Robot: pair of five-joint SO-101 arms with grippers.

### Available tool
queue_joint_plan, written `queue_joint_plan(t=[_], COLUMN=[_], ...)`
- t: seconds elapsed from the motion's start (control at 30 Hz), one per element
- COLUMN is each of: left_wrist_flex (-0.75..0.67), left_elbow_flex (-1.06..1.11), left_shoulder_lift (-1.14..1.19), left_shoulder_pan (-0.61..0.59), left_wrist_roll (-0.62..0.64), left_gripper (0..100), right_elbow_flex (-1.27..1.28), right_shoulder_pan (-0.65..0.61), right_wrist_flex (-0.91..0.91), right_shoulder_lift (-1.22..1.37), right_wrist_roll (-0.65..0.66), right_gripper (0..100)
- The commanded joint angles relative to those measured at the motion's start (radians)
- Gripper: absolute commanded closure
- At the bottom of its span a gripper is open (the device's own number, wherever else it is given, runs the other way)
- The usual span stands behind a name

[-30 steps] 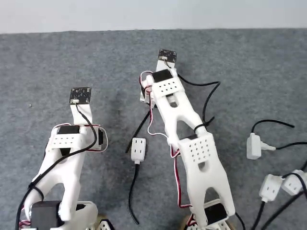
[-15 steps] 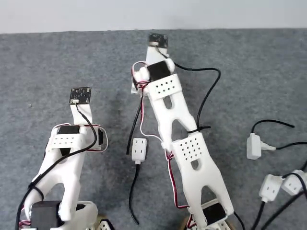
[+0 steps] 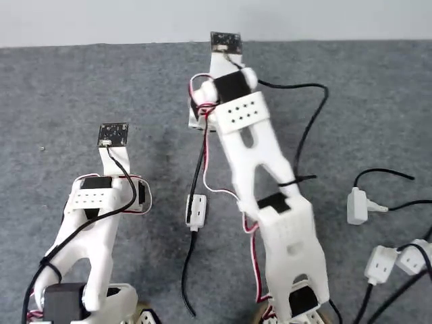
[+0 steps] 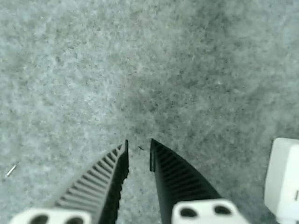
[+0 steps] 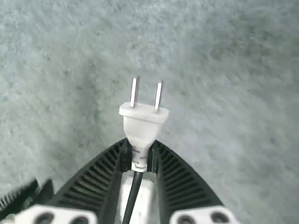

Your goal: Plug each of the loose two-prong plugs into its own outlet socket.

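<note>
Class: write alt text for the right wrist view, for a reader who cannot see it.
The black ribbed right gripper clamps a white two-prong plug, its metal prongs pointing away over grey carpet. The plug's black cord runs back between the jaws.

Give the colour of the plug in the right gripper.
White; the plug shows best in the right wrist view.

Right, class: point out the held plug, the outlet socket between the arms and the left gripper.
plug (image 5: pixel 142 122), right wrist view, white body.
outlet socket (image 3: pixel 196 209), high view, its body.
left gripper (image 4: pixel 138 154), left wrist view, between fingertips.
</note>
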Motion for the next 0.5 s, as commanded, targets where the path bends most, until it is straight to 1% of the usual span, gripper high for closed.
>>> queue_joint_plan(t=[0.0, 0.1, 0.27, 0.37, 0.47], left_wrist_flex=[-0.017, -0.018, -0.018, -0.018, -0.018], left_elbow_flex=[-0.039, -0.039, -0.039, -0.041, -0.041], left_shoulder_lift=[-0.003, -0.003, -0.003, -0.003, -0.003], left_shoulder_pan=[-0.003, -0.005, -0.005, -0.008, -0.009], left_wrist_roll=[-0.005, -0.005, -0.005, -0.005, -0.005], left_gripper=[93, 93, 93, 93, 93], right_elbow_flex=[0.127, 0.321, 0.589, 0.721, 0.872], right_shoulder_pan=[0.053, 0.085, 0.096, 0.127, 0.153], right_wrist_flex=[0.042, 0.041, 0.035, -0.03, -0.139], right_shoulder_lift=[-0.185, -0.272, -0.377, -0.427, -0.478], right_wrist_roll=[0.084, 0.112, 0.123, 0.124, 0.126], right_gripper=[99.1, 99.1, 99.1, 99.1, 99.1])
